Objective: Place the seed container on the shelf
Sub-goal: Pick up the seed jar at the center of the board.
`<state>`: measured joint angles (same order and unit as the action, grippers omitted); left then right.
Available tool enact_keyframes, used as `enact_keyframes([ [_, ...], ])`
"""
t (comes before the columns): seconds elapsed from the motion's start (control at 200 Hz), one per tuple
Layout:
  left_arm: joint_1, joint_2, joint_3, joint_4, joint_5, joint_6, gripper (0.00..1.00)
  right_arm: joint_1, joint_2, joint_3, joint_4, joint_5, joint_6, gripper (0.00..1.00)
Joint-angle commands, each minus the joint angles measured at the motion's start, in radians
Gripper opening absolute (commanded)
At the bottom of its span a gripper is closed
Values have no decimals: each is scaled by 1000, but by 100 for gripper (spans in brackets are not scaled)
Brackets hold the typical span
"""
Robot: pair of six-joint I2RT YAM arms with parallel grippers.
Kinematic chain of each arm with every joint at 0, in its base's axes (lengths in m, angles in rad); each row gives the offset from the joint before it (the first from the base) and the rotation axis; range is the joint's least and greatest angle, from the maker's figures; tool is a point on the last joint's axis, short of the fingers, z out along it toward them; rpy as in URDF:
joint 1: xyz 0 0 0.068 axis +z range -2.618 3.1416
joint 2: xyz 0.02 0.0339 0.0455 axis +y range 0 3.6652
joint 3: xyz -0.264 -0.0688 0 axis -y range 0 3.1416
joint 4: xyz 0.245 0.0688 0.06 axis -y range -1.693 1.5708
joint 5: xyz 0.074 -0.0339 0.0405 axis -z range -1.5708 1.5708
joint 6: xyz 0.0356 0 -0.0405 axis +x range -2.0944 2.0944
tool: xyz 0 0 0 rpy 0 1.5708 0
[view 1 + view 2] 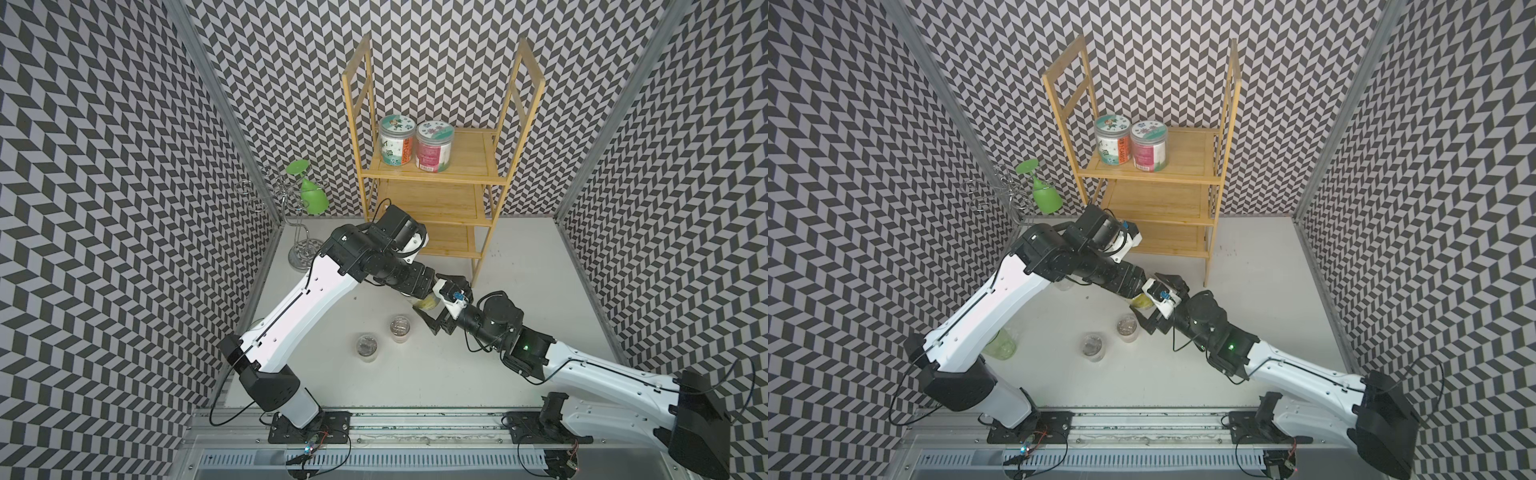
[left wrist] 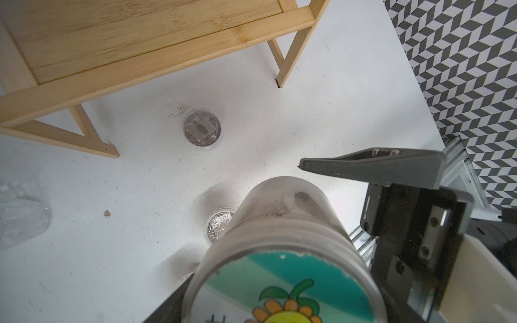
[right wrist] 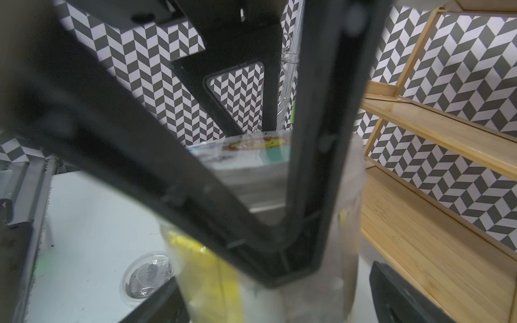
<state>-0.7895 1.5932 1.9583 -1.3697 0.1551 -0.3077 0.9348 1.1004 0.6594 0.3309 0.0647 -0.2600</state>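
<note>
In both top views the seed container (image 1: 424, 304) (image 1: 1142, 301) is only a yellowish sliver under the 2 wrists, near the middle of the counter (image 1: 519, 291), just off the shelf (image 1: 469, 162) leg nearest the right edge; the shelf backs onto the far edge. The left wrist view shows more: the left tool (image 2: 251, 221) clamps the container between its fingers (image 2: 363, 167), lid toward the camera, half covering 1 of 2 small lidded cups (image 2: 202, 128) on the counter. Whether its base touches the counter I cannot tell. The right wrist view adds the right tool (image 3: 273, 270) spread wide, the container's lower body between its fingers; contact is lost in blur. The container is a frosted, translucent cylinder with a stepped collar under a flat lid and a yellow wrap on its side. The lid carries a cartoon sunflower, orange petals and green leaves on teal; black writing at its edge is cut off, unreadable. Only the top views show 2 printed jars (image 1: 395, 145) on the shelf's top tier, label text too small to read, and a green glass (image 1: 313, 195) hanging on a wire stand (image 1: 299, 237) by the far left corner.
</note>
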Motion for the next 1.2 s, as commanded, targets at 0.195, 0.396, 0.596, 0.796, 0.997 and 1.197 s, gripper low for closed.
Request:
enact_keyframes([
  [0.195, -40, -3, 28, 15, 11, -21, 67, -11, 40, 46, 84, -30, 22, 99],
  [0.396, -56, -2, 32, 15, 9, -34, 67, -16, 54, 54, 92, -16, 38, 99],
  [0.596, -68, -6, 37, 14, 21, -45, 68, -27, 70, 59, 109, -13, 65, 99],
  [0.796, -79, -14, 39, 15, 33, -61, 68, -28, 91, 69, 109, 37, 89, 99],
  [0.997, -84, -20, 42, 15, 46, -75, 69, -28, 94, 65, 116, 93, 111, 99],
  [1.197, -85, -23, 51, 15, 65, -80, 69, -28, 91, 41, 160, 155, 124, 100],
])
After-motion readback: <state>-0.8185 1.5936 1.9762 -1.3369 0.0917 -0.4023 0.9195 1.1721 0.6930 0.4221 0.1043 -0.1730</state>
